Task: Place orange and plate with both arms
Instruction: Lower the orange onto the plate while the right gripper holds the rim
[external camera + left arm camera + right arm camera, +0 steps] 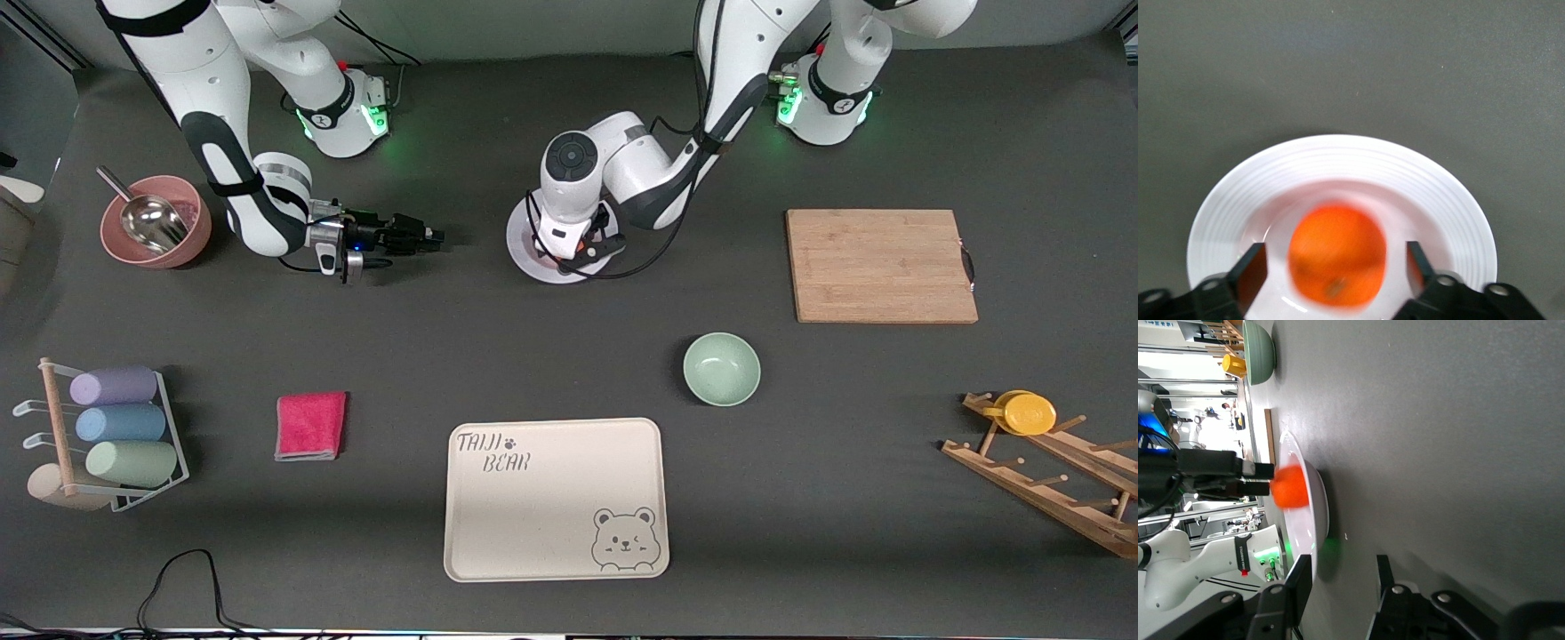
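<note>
Reading the front view as a clock face with twelve o'clock toward the robots' bases, we are seeing the plate (524, 244) lying on the dark table at about twelve o'clock from the beige bear tray (551, 498), well apart from it. The orange (1290, 487) is sitting in the plate's well.

The left gripper (1333, 261) is hanging straight over the plate, pointing down. Its fingers (1250, 275) are standing wide apart on either side of the orange, with a gap showing on each side, so we are seeing it grip nothing.

The right gripper (431, 236) is hovering low over bare table at nine o'clock from the plate, pointing toward it and clear of the rim. Its fingers are standing partly apart and are holding nothing; this arm is waiting.

Around the plate, we are finding the wooden cutting board (880, 265) at three o'clock, the mint-green bowl (721, 369) at about four o'clock, the pink cloth (310, 426) at about eight o'clock, and the pink bowl (156, 222) with a metal scoop (147, 218) in it at nine o'clock, at the right arm's end of the table. A yellow cup (1029, 413) is resting on a wooden rack (1040, 484) at three o'clock from the mint-green bowl.
</note>
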### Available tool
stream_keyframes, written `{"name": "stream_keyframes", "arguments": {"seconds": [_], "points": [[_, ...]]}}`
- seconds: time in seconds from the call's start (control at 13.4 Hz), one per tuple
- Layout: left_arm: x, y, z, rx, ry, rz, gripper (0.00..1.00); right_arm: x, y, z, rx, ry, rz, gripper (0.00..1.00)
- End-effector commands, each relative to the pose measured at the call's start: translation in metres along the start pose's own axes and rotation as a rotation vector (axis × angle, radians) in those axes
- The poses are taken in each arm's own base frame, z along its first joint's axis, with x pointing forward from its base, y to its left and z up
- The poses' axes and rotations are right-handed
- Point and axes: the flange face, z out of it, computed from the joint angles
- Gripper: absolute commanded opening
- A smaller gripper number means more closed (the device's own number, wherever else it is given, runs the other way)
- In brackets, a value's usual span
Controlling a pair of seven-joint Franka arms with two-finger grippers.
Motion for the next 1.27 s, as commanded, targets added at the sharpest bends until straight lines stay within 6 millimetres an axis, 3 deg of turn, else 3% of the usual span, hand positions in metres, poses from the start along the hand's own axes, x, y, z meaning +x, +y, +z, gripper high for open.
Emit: {"name": "stream_keyframes", "arguments": {"seconds": [0.0, 0.22, 0.37, 0.45, 0.82, 1.2], "points": [[-0.002, 0.0, -0.002, -0.008, 0.021, -0.013, 1.0, 0.0, 0.007, 0.006, -0.002, 0.013, -0.021, 0.46], [0.004, -0.001, -0.01, -0.005, 0.026, -0.018, 1.0, -0.001, 0.007, 0.005, -0.002, 0.013, -0.021, 0.46], [0.012, -0.002, -0.027, 0.011, 0.036, -0.02, 1.0, -0.001, 0.008, 0.006, -0.001, 0.013, -0.019, 0.46], [0.028, -0.007, -0.042, 0.025, 0.052, -0.029, 1.0, -0.001, 0.007, 0.006, 0.001, 0.013, -0.021, 0.46], [0.136, -0.057, -0.154, 0.08, 0.088, 0.13, 1.0, -0.003, 0.011, 0.009, 0.002, 0.02, -0.013, 0.46], [0.266, -0.138, -0.266, 0.078, 0.033, 0.227, 1.0, -0.013, 0.011, 0.042, 0.02, 0.048, -0.012, 0.46]]}}
